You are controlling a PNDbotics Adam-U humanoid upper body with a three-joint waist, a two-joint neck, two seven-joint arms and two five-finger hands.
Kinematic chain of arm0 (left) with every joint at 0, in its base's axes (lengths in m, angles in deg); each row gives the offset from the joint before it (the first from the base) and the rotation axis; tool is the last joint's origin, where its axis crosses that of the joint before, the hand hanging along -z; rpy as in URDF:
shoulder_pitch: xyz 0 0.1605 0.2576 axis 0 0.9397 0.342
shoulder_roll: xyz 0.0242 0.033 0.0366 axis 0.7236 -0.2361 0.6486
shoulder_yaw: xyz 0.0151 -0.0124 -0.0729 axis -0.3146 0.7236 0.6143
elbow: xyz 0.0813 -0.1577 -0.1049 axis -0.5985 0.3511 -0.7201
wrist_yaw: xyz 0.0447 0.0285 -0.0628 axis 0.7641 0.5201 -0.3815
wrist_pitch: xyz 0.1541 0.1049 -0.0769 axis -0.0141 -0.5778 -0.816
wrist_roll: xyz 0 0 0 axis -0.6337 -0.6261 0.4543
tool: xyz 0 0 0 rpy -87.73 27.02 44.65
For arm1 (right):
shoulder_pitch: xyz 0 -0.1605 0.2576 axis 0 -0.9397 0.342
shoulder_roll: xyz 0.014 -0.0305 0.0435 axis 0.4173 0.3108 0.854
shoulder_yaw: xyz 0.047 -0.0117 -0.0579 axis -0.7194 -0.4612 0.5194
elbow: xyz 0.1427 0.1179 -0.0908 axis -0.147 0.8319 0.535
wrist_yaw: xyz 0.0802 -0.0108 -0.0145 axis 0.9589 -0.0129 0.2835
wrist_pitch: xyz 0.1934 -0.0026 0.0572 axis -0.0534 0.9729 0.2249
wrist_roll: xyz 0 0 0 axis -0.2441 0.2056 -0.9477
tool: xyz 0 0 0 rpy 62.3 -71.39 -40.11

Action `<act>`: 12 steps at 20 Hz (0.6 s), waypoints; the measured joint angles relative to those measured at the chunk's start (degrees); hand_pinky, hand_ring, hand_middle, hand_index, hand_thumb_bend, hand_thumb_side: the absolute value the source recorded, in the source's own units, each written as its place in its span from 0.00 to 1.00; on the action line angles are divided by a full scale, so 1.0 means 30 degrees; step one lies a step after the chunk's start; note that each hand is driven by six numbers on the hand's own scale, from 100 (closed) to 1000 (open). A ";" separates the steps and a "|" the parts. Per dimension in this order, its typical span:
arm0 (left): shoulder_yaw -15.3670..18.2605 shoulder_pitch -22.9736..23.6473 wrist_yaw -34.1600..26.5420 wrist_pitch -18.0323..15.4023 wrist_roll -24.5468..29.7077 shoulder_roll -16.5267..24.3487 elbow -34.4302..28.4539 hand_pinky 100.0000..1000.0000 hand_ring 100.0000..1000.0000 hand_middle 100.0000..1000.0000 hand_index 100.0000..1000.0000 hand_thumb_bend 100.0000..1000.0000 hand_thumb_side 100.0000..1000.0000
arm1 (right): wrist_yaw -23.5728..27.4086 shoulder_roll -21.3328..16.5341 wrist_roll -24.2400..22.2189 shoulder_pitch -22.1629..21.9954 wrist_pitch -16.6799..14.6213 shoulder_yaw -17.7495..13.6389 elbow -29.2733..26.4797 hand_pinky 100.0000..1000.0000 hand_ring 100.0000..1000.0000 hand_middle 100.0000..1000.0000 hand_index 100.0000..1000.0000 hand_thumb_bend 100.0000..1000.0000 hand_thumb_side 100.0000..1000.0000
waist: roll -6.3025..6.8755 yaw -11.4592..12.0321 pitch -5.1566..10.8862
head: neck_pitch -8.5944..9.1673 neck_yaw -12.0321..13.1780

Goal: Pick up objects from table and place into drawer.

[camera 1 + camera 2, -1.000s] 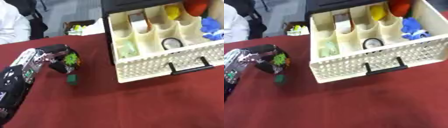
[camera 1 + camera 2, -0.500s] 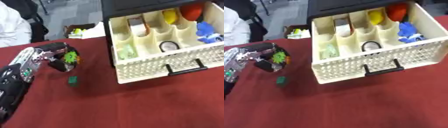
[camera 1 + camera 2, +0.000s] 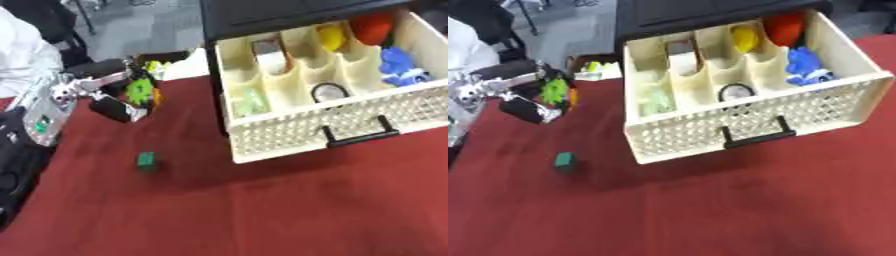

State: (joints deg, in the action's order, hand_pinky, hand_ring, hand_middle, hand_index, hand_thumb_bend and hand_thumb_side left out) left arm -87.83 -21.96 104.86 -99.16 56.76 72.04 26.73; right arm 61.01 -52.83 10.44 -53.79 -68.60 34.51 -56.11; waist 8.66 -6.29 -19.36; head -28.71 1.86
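i see a matt red cloth on the table (image 3: 289,210), a cream plastic drawer (image 3: 750,125) with perforated front and black handle (image 3: 754,135), and my left hand (image 3: 96,95) in black and silvery metal at nine o'clock.

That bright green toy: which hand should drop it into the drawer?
The left hand, probably. Its fingers are already curled round the green toy, raised above the red table just left of the open drawer. The right hand shows in neither view.
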 measured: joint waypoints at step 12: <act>-0.1097 -0.0862 -0.4015 0.1612 0.0998 -0.0028 -0.5358 0.00 0.07 0.27 0.76 0.00 0.16 | 0.0445 -0.0330 0.0145 -0.0351 0.0506 -0.0004 0.0000 0.79 0.73 0.71 0.77 0.00 1.00 | 0.0050 0.0575 0.0850 | -0.0803 -0.0664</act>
State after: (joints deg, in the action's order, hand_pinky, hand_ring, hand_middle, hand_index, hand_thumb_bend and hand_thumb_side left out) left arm -91.12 -24.55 92.81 -94.33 59.76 71.96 10.66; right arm 62.34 -53.82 10.88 -54.85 -67.08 34.50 -56.11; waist 8.81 -4.57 -16.81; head -31.12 -0.14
